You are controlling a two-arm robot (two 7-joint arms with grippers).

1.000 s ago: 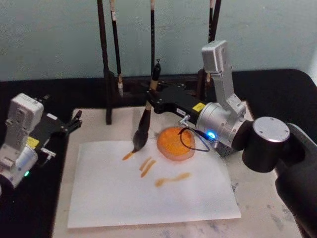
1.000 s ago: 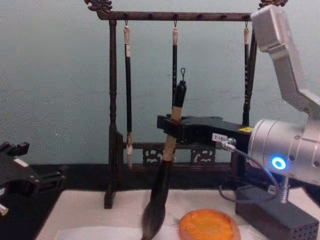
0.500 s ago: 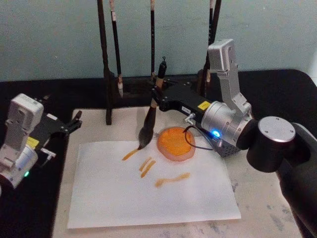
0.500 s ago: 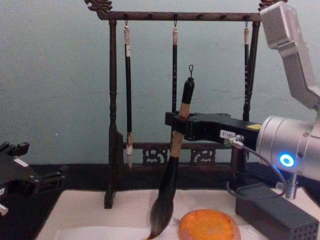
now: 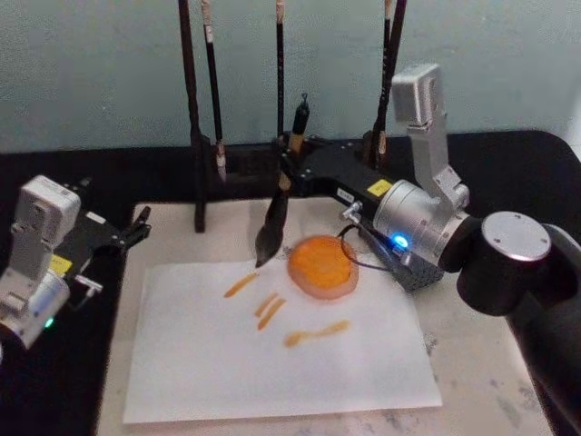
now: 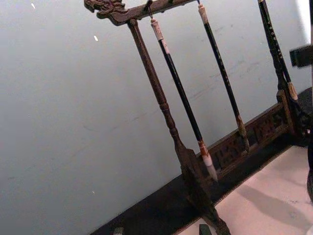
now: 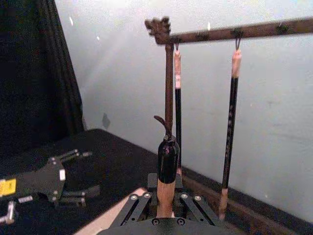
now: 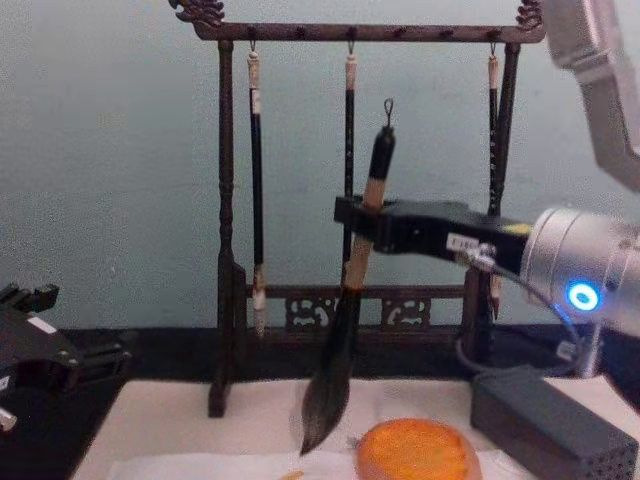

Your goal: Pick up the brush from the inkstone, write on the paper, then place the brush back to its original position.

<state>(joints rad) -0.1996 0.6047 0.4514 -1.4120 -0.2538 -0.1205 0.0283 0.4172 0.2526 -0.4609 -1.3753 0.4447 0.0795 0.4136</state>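
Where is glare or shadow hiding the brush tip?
Head view: even light, the brush tuft dark against the mat, no strong shadow. Chest view: upper tuft merges with the dark band behind, tip clear. Right wrist view: bright wall behind the handle in the right end effector; left end effector, parked open, in dim light.

The head view looks steeply down from above onto the paper [image 5: 272, 354] and inkstone [image 5: 322, 266]. The chest view sits low and close, facing level toward the brush rack [image 8: 350, 32]. The left wrist view angles up at that brush rack from nearby. The right wrist view looks along the brush [image 7: 166, 171] toward it, with the left gripper [image 7: 93, 171] farther off. All four share the brush rack.
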